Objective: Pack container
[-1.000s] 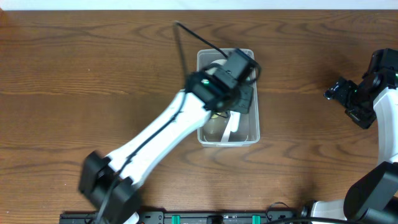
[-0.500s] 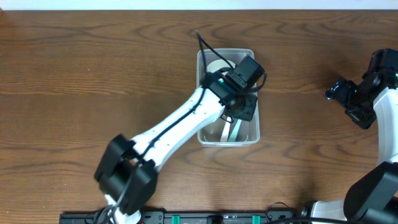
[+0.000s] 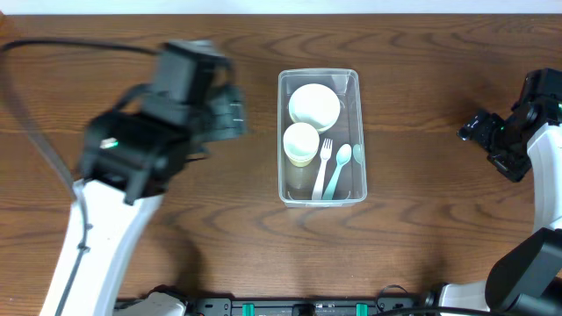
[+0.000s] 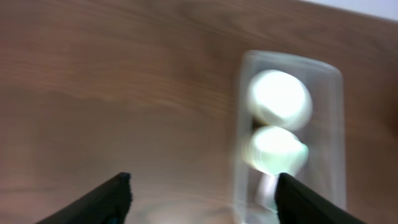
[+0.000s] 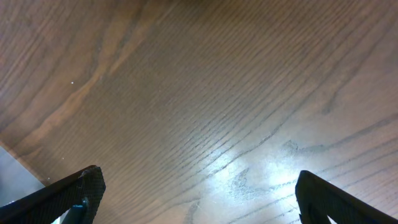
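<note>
The container [image 3: 283, 132], a clear rectangular tub, sits at the table's middle. In it lie a white bowl [image 3: 313, 104], a pale cup [image 3: 300, 142], a white fork [image 3: 321, 167] and a pale green spoon [image 3: 338, 167]. My left gripper [image 3: 230, 114] is blurred by motion, to the left of the tub and apart from it. In the left wrist view the left gripper [image 4: 202, 199] is open with bare wood between its fingers, and the blurred container [image 4: 339, 124] is to the right. My right gripper [image 3: 474, 130] hangs far right; the right gripper [image 5: 199, 199] is open over bare wood.
Brown wooden table [image 3: 132, 263] all round the tub. My left arm [image 3: 105, 202] crosses the left side of the table. The right arm's body [image 3: 544, 167] fills the right edge. A dark rail [image 3: 307, 307] runs along the front edge.
My left arm has swung away from above the container to its left, and its jaws have opened. The tub's contents now show uncovered. The right arm has not moved.
</note>
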Controlling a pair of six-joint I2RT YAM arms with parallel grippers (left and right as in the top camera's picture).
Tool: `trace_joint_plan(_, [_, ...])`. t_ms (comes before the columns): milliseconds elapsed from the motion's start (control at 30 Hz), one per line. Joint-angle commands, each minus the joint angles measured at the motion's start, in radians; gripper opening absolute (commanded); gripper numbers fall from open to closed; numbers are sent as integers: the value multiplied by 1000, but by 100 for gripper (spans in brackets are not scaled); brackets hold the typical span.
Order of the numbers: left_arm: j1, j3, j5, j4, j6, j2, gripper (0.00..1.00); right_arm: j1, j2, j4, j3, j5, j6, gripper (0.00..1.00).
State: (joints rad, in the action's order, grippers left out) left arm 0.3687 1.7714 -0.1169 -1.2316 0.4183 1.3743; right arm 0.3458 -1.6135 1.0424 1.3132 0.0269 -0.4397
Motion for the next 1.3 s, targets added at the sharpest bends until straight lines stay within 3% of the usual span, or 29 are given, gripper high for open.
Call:
trace_joint_plan(0, [-119, -2, -79, -38, -67, -18, 79, 6, 1, 0, 1, 0, 7, 99])
trace_joint_plan(133, [-220, -2, -79, -78, -136, -22, 84, 6, 1, 1, 1, 0, 7, 99])
trace_joint_plan(200, [-249, -2, -79, -90, -141, -22, 96, 6, 1, 0, 1, 0, 7, 99])
trace_joint_plan(233, [-259, -2, -79, -92, -141, -22, 98, 6, 1, 0, 1, 0, 7, 99])
trace_joint_plan(667, [-270, -3, -79, -93, -140, -22, 98, 1, 34, 0, 1, -1, 7, 99])
trace_joint_plan(833, [-270, -3, -79, -93, -140, -22, 98, -75, 172, 0, 1, -1, 7, 99])
trace_joint_plan(1067, [-270, -3, -79, -93, -140, -22, 98, -336, 432, 4, 1, -5, 15, 99])
trace_joint_plan(1267, [-270, -3, -79, -93, -140, -22, 98, -402, 635, 51, -27, -87, 153, 99])
